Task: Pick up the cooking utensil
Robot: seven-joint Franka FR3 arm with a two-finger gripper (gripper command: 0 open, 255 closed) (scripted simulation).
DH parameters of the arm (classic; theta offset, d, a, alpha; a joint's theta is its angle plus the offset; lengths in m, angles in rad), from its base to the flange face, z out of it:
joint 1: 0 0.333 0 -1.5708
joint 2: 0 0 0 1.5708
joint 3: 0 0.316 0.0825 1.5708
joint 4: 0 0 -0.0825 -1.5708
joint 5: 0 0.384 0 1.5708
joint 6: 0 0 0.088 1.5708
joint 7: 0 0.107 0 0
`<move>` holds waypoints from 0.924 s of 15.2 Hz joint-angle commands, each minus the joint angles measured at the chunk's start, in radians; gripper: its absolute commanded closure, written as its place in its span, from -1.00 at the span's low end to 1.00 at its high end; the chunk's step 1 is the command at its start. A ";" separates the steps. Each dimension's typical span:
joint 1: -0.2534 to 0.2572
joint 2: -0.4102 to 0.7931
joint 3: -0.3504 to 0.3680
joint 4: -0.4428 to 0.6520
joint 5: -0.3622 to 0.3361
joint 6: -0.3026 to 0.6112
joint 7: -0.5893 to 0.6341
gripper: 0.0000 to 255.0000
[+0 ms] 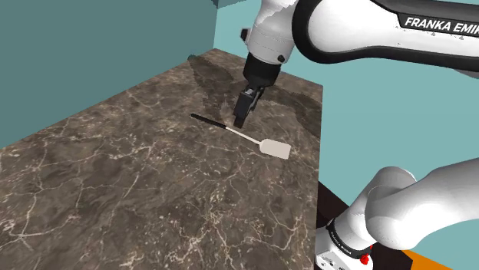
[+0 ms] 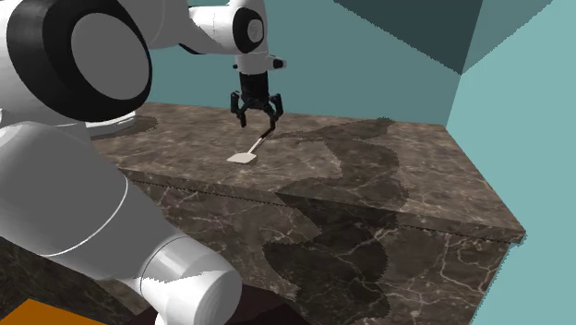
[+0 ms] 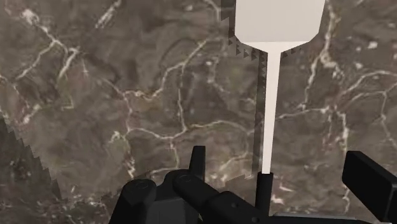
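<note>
A spatula lies flat on the dark marble counter (image 1: 138, 184): a pale blade (image 1: 275, 148), a thin pale shaft and a black handle (image 1: 207, 120). My black gripper (image 1: 241, 118) hangs straight down over the spot where shaft meets handle, close to the surface. In the second exterior view the gripper (image 2: 259, 124) straddles the spatula (image 2: 244, 157) with its fingers spread. The wrist view has the blade (image 3: 278, 19) ahead and the handle's end (image 3: 264, 188) between the two fingers (image 3: 198, 162), neither one touching it. The gripper (image 3: 283, 181) is open.
The marble counter (image 2: 388, 175) ends at a teal wall (image 1: 92, 46) on the shoulder view's left and rear. Its front edge drops off beside the robot's stand (image 1: 361, 238). The arm's shadow falls across the counter top (image 2: 369, 152).
</note>
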State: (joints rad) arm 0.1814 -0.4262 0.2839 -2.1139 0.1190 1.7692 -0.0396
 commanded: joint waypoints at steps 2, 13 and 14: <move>0.007 0.014 0.013 -0.015 0.003 0.030 0.004 -1.00; 0.009 0.015 0.019 -0.091 0.007 0.105 0.002 1.00; 0.009 0.015 0.019 -0.091 0.007 0.106 0.002 1.00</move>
State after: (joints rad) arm 0.1906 -0.4114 0.3027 -2.2046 0.1260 1.8745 -0.0373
